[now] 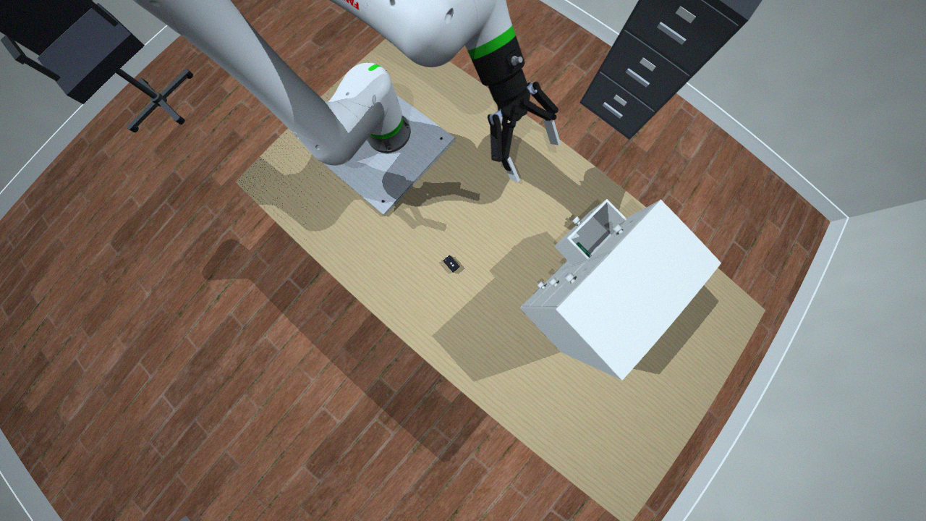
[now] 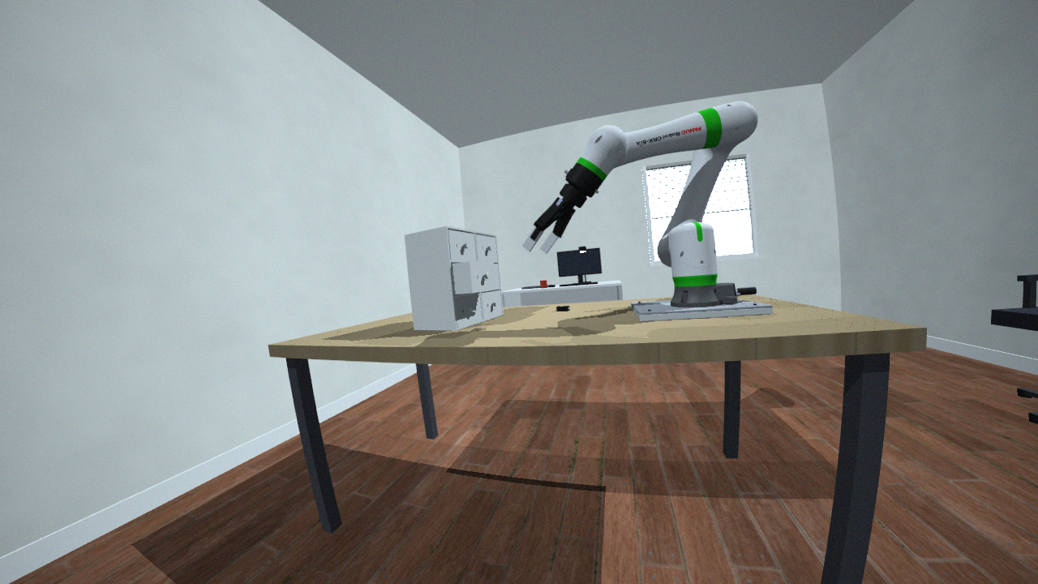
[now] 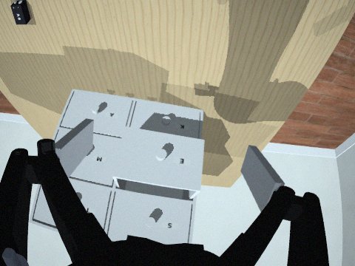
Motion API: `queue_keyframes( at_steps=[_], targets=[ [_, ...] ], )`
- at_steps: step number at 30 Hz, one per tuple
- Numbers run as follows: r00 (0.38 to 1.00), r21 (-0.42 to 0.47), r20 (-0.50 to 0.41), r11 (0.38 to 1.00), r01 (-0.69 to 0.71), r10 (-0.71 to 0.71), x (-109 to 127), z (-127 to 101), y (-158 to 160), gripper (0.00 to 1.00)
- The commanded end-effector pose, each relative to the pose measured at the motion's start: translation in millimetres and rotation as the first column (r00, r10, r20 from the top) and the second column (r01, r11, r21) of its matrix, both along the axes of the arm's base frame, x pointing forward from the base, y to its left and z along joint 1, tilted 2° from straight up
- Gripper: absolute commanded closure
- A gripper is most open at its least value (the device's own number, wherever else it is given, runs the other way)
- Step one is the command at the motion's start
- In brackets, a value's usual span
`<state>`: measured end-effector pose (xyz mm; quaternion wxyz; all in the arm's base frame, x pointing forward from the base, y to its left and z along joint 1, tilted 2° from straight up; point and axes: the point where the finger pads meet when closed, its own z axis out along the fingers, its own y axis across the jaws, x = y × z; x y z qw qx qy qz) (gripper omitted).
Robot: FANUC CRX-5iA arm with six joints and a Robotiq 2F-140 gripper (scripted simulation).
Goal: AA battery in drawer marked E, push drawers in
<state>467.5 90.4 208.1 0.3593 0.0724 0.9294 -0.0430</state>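
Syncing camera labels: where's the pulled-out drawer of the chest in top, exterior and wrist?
Top: pulled-out drawer at the chest's upper left corner, right of centre.
Exterior: sticks out mid-height on the chest front, left of centre.
Wrist: middle row, right column, picture centre.
Shared landmark: small black object on the table.
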Motion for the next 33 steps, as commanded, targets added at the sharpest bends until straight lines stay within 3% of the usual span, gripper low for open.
queue_keyframes(
  at_steps=[1,12,33],
  targets=[
    [0.986,-0.028,0.169,1.000,0.012,-0.007,14,-13,-6,0.00],
    [0.946,-0.055,0.325,0.998,0.014,0.005,27,-27,-8,0.00],
    [0.895,-0.078,0.445,0.997,0.020,0.017,38,-38,-11,0.00]
  ],
)
